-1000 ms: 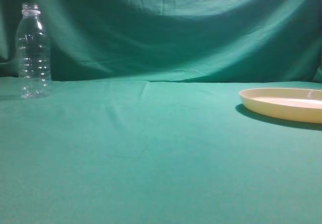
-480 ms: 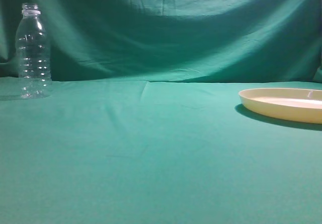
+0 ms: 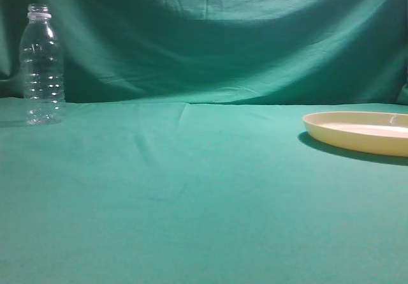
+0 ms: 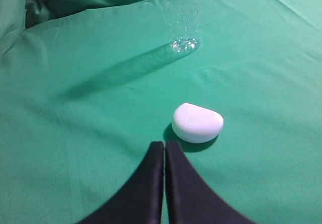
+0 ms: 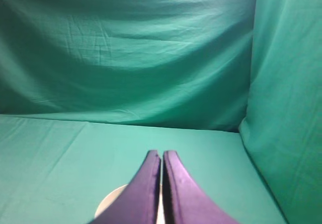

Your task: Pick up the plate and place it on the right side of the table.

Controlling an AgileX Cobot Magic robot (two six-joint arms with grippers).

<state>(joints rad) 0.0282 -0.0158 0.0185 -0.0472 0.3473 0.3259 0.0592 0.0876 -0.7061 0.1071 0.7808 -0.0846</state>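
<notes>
The plate (image 3: 358,132) is lying at three o'clock on the table (image 3: 191,201); the left gripper (image 4: 164,146) and right gripper (image 5: 161,156) are hovering clenched, grasping nothing.

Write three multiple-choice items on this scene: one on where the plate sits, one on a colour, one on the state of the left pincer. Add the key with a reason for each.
1. In the exterior view, the plate lies
A. at the right edge
B. at the left edge
C. in the middle

2. The cloth on the table is
A. red
B. teal-green
C. white

3. The left pincer is
A. shut on the clear bottle
B. wide open
C. shut on nothing

Key: 1 A, the plate is cut by the right border, far from the clear bottle. 2 B, the cloth matches the green backdrop. 3 C, its fingers meet with nothing between, short of a small white lump.
</notes>
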